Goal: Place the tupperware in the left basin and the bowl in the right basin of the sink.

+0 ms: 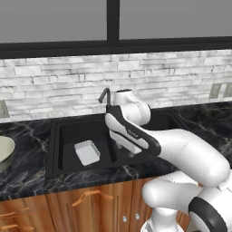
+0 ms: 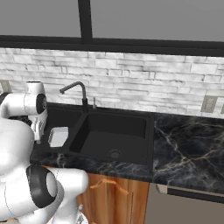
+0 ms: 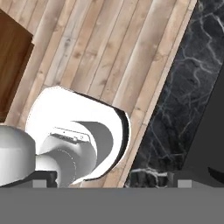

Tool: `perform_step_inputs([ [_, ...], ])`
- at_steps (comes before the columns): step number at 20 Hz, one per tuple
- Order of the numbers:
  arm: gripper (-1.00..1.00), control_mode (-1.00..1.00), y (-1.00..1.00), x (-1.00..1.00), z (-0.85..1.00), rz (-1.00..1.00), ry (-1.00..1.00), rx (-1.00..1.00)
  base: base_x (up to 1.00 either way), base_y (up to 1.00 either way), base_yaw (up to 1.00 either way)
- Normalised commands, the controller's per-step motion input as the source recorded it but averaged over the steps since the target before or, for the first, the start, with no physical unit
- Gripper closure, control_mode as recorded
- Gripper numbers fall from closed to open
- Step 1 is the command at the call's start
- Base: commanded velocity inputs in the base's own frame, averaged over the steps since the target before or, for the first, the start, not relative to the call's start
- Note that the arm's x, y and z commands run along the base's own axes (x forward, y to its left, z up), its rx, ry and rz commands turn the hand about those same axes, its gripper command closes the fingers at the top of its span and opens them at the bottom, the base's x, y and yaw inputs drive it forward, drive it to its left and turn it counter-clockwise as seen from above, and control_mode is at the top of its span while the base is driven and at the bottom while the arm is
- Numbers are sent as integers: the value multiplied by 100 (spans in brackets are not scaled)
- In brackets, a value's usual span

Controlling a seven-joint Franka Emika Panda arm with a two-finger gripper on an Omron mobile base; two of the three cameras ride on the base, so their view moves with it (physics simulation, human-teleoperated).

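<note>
Tupperware (image 1: pixel 87 152) flat in the left basin (image 1: pixel 68 136), bowl (image 1: pixel 4 152) on the counter's left edge, gripper seemingly spread wide, holding nothing.

A glossy white arm (image 1: pixel 181 149) of rounded, bulbous segments — dark bands at the joints, one black stripe along the forearm.

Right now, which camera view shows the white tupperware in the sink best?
The left base view: the tupperware lies whole and uncovered on the floor of the left basin. In the right base view it sits at the left, just right of the arm. The hand view looks at the wooden floor and the counter edge instead.
</note>
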Motion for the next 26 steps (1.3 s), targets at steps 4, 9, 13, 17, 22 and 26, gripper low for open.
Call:
perform_step_inputs([
  [4,-100,-100,-33,-59,11,16,0,-3,0,0,0],
  [9,-100,-100,-38,-41,25,19,-4,0,0,0,0],
  [13,-100,-100,-38,-32,32,24,-3,1,0,0,0],
  [17,-100,-100,-43,-34,24,29,-3,2,0,0,0],
  [22,-100,-100,-43,-43,12,30,-4,1,0,0,0],
  [26,-100,-100,-40,-14,2,21,-1,3,0,0,0],
])
